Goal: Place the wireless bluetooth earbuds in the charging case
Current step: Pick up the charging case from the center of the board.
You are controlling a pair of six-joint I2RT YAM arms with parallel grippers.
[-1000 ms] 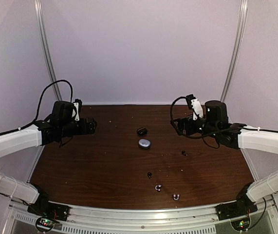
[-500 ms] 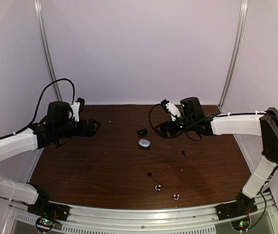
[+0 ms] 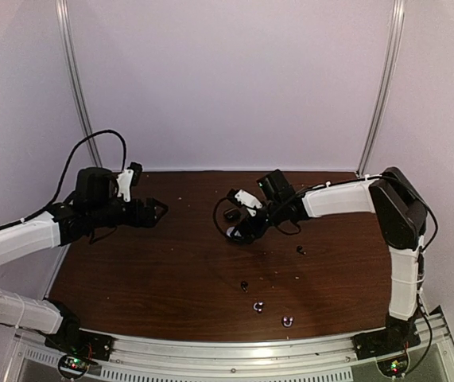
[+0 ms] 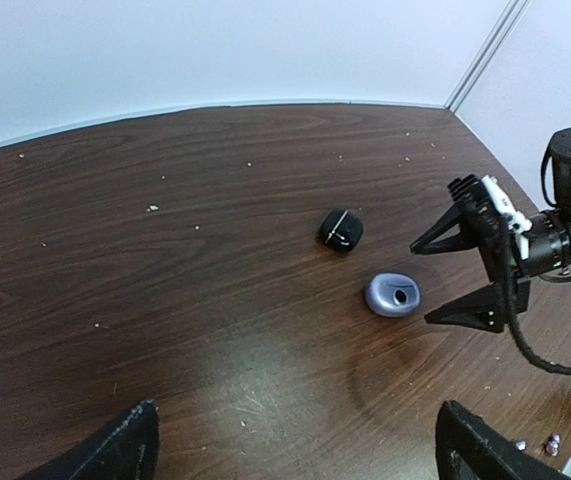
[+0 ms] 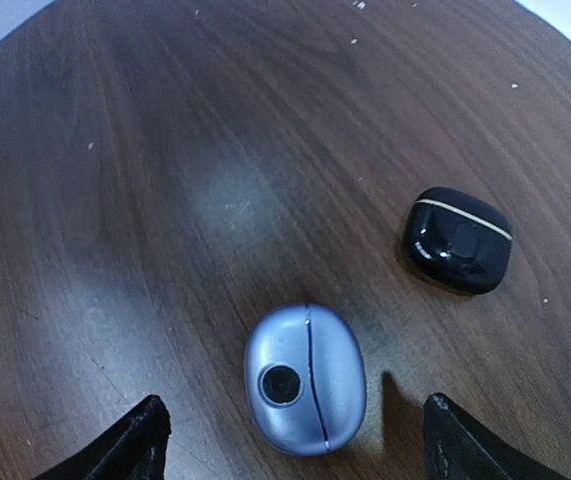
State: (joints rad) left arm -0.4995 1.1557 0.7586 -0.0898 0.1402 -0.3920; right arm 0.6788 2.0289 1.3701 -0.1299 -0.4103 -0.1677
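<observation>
Lavender case (image 5: 305, 378) is lying closed on the wooden surface (image 3: 155, 270) near a black case (image 5: 457, 240), with the right jaws hanging wide above it. Left jaws are gaping wide too. Four earbuds (image 3: 258, 305) are sitting loose toward the near edge, apart from both cases.

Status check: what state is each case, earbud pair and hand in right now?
lavender case: closed, lying flat.
black case: closed.
black earbuds: loose, not in a case.
lavender earbuds: loose, not in a case.
left hand: open, empty.
right hand: open, empty, above lavender case.
</observation>
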